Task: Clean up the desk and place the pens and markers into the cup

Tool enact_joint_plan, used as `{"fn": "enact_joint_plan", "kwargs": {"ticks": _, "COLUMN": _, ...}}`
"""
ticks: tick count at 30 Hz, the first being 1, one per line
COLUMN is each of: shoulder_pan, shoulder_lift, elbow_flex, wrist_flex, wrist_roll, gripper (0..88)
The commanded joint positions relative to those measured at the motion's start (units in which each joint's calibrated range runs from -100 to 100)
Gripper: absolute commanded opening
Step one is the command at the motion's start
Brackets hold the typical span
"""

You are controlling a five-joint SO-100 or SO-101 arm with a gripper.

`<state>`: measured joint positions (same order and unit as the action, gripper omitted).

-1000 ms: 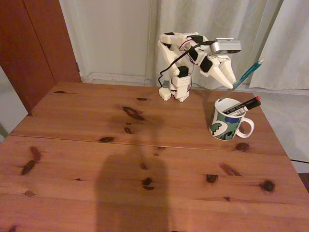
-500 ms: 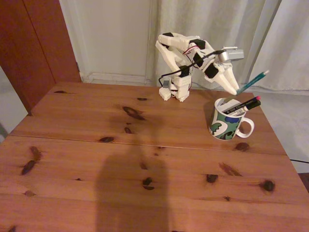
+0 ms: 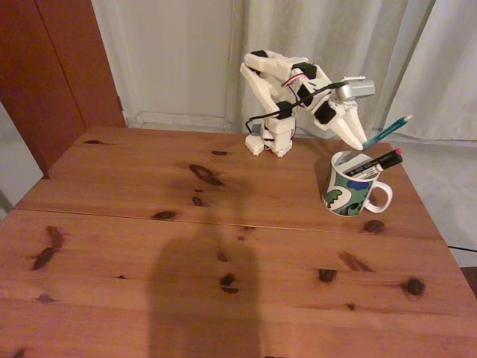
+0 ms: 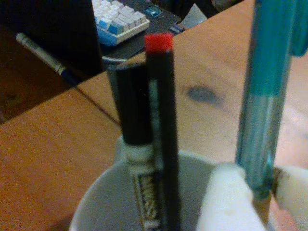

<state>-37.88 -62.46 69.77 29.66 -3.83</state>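
The teal-green pen (image 3: 387,131) slants up to the right above the cup (image 3: 350,186), its lower end pinched between the fingers of the gripper (image 3: 361,142), which are closed on it just over the cup's far rim in the fixed view. In the wrist view the same pen (image 4: 265,96) runs nearly upright down the right side of the picture, and its lower end sits between two pale, blurred fingertips (image 4: 226,197) at the bottom edge, over the cup's white inside (image 4: 108,207). The cup stands upright on the right part of the desk (image 3: 223,246), beyond the seam that crosses it, handle turned toward the right of the fixed view. Two sticks already stand in it, leaning against the rim to the right: a black pen with a red tip (image 3: 381,159) and a white-barrelled marker with a black end (image 3: 360,170). The wrist view shows them side by side and touching, the black pen (image 4: 161,125) reaching higher than the marker (image 4: 136,144), whose barrel carries lettering too blurred to read. The white arm (image 3: 279,89) rises from its base at the desk's far edge and bends over toward the cup. Behind it hang pale curtains (image 3: 328,45). A keyboard (image 4: 120,19) lies beyond the desk's edge in the wrist view.
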Motion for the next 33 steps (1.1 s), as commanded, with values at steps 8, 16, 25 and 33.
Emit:
{"fn": "enact_joint_plan", "kwargs": {"ticks": 8, "shoulder_pan": 0.6, "shoulder_lift": -1.3, "elbow_flex": 0.0, "wrist_flex": -1.7, "wrist_roll": -3.4, "gripper": 1.5}}
{"fn": "enact_joint_plan", "kwargs": {"ticks": 16, "shoulder_pan": 2.3, "shoulder_lift": -1.3, "elbow_flex": -0.2, "wrist_flex": -1.7, "wrist_roll": -3.4, "gripper": 0.9}}
{"fn": "enact_joint_plan", "kwargs": {"ticks": 25, "shoulder_pan": 2.3, "shoulder_lift": -1.4, "elbow_flex": -0.3, "wrist_flex": -1.7, "wrist_roll": -3.3, "gripper": 1.6}}
{"fn": "enact_joint_plan", "kwargs": {"ticks": 33, "shoulder_pan": 4.2, "shoulder_lift": -1.4, "elbow_flex": -0.8, "wrist_flex": -1.7, "wrist_roll": -3.1, "gripper": 16.7}}
